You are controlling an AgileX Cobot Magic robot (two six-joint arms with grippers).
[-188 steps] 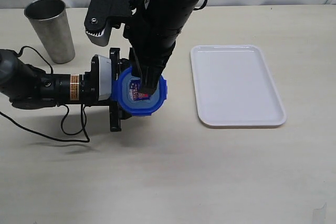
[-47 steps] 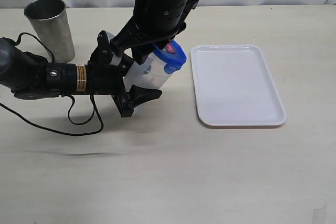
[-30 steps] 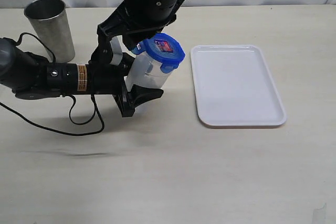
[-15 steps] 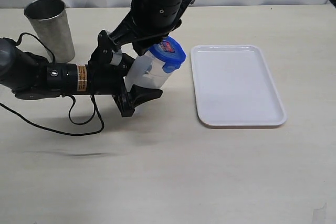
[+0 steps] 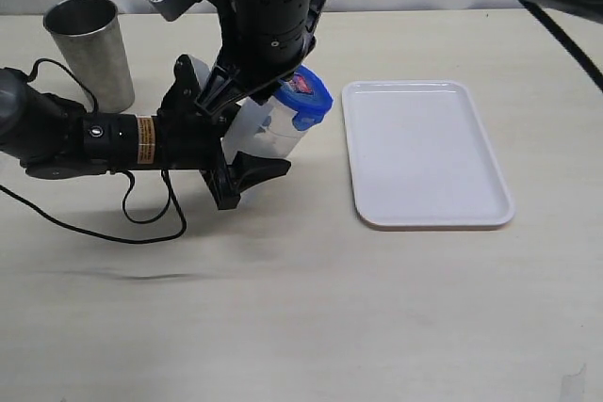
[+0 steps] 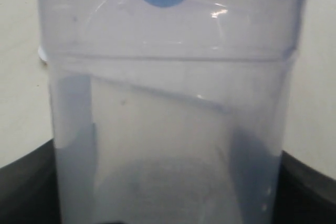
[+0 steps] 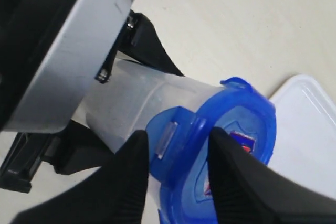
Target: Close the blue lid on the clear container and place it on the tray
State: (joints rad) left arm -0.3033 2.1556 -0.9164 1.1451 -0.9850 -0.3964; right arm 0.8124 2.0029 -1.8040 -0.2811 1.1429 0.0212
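The clear container [image 5: 268, 134] leans toward the tray, with my left gripper [image 5: 240, 131] shut on its body. In the left wrist view the container [image 6: 168, 119] fills the frame between dark fingers [image 6: 21, 187]. The blue lid [image 5: 307, 97] sits on the container's mouth. My right gripper [image 5: 283, 91] reaches down from above onto the lid's left edge. In the right wrist view its fingers [image 7: 131, 182] pinch the lid [image 7: 247, 114] across a side flap, one outside the flap, one on the lid's top by the sticker. The white tray [image 5: 424, 152] lies empty to the right.
A grey metal cup [image 5: 89, 49] stands at the back left. The left arm's black cable [image 5: 122, 223] loops on the table in front of that arm. The right arm's bulk hangs over the container and hides part of it.
The right arm has shifted over the lid and its jaws have narrowed around the lid's side flap. The container stays tilted in the left gripper, which has not moved.
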